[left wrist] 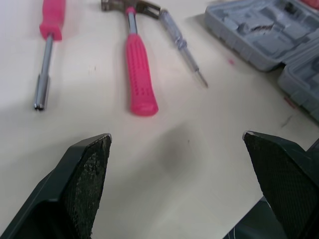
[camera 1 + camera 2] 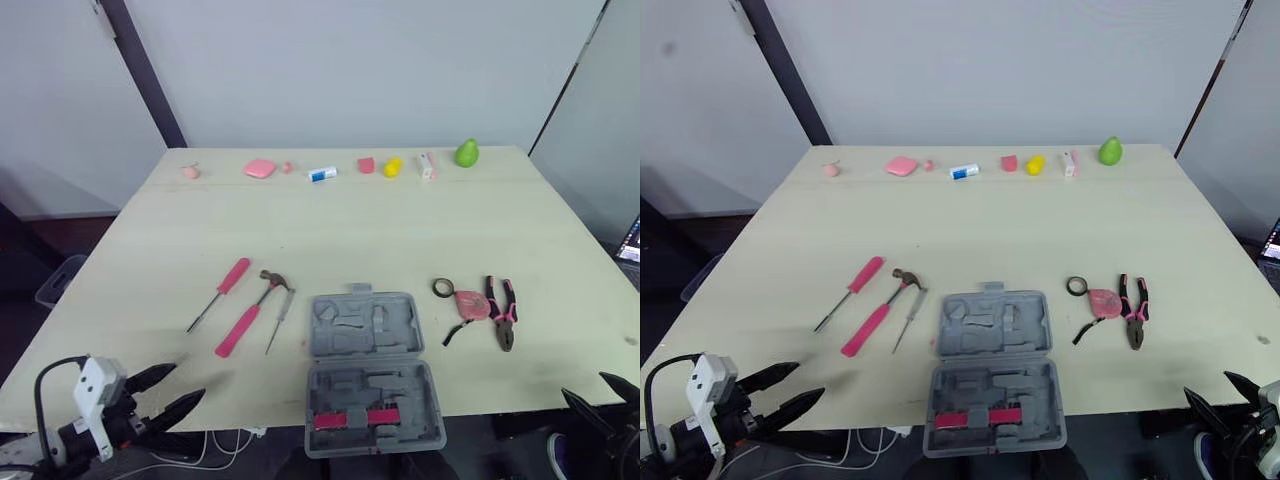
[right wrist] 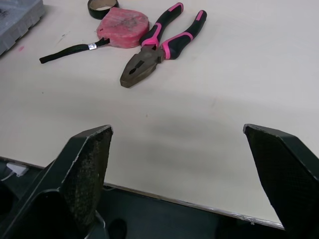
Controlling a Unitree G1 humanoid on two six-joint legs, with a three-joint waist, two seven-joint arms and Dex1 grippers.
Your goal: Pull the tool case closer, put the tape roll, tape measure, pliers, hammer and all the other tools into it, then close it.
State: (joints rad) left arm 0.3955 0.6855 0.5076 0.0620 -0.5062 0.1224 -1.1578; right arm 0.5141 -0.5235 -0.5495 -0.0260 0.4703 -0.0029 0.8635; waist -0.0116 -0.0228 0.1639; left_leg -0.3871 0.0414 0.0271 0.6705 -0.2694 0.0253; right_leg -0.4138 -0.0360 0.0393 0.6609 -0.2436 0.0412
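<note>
The grey tool case (image 2: 366, 326) lies open at the table's front edge, with a pink strip in its near half. To its left lie a pink-handled hammer (image 2: 248, 318), a pink screwdriver (image 2: 221, 291) and a thin screwdriver (image 2: 279, 320). To its right lie a dark tape roll (image 2: 443, 288), a pink tape measure (image 2: 472, 304) and pink-and-black pliers (image 2: 502, 311). My left gripper (image 2: 176, 392) hangs open at the front left edge, short of the hammer (image 1: 137, 74). My right gripper (image 2: 599, 393) is open off the front right corner, apart from the pliers (image 3: 158, 48).
Small items line the table's far edge: pink pieces (image 2: 260, 168), a blue-and-white tube (image 2: 322, 174), a yellow piece (image 2: 393, 166) and a green pear (image 2: 466, 153). White cables (image 2: 215, 436) hang below the front edge. Bare tabletop lies between the far row and the tools.
</note>
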